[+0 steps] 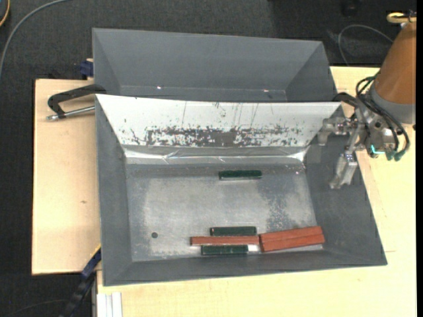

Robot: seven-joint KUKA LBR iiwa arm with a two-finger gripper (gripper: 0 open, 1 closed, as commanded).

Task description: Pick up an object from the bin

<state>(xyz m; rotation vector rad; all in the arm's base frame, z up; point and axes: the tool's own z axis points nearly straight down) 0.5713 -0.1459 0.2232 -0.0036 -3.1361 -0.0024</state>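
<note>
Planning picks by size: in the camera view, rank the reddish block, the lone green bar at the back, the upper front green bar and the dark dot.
Largest: reddish block.
Next: lone green bar and upper front green bar, which look alike, so unranked.
Smallest: dark dot.

You see the bin [114, 197] under even, fairly bright light from above. Its back wall [211, 114] glares near white, streaked with dark speckles. Shadows are soft and short; the floor [198, 5] beyond is dark.

Orange wrist cover [402, 65]; black cables [390, 121]; silver gripper [343, 174]
</note>
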